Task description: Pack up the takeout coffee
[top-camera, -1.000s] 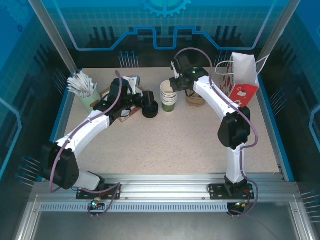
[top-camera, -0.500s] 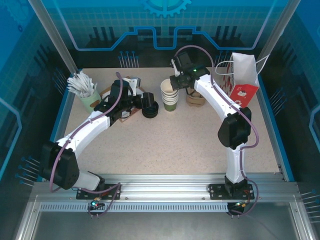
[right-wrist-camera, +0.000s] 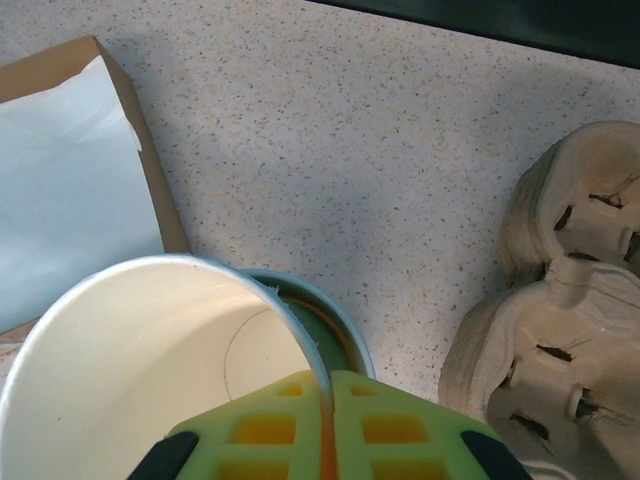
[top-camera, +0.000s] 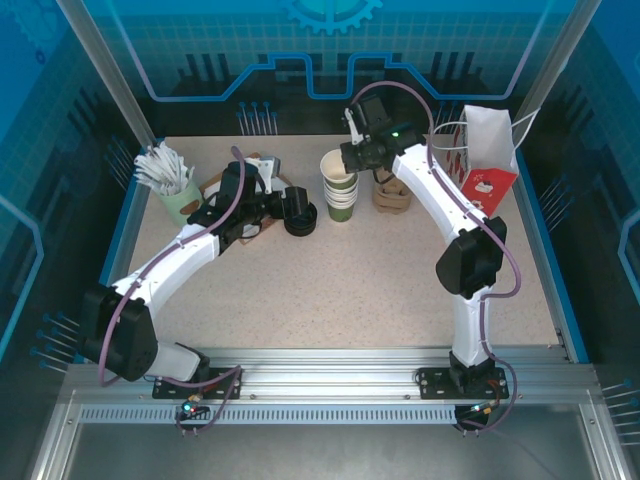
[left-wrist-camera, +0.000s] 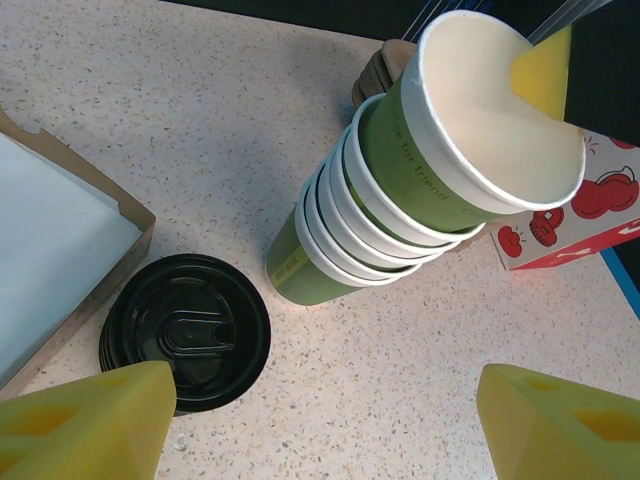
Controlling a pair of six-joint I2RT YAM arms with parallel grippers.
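No lidded green cup shows; the takeout coffee is out of view. A stack of lidless green cups (top-camera: 340,200) stands mid-table, also seen as the stack (left-wrist-camera: 340,235). Its top cup (left-wrist-camera: 470,120) is tilted and partly lifted out. My right gripper (top-camera: 352,160) is shut on that cup's white rim (right-wrist-camera: 200,300), one finger inside and one outside, with the gripper (right-wrist-camera: 330,420) low in its own view. My left gripper (left-wrist-camera: 320,420) is open above bare table, beside the pile of black lids (left-wrist-camera: 185,330), holding nothing.
A brown box with white paper (left-wrist-camera: 50,240) lies left of the lids. Pulp cup carriers (right-wrist-camera: 560,300) sit right of the stack. A white and red paper bag (top-camera: 482,150) stands at the back right. A cup of stirrers (top-camera: 170,185) is at far left.
My right gripper has risen and shifted back a little, drawing the top cup up and tilting it out of the stack. The left arm has barely moved.
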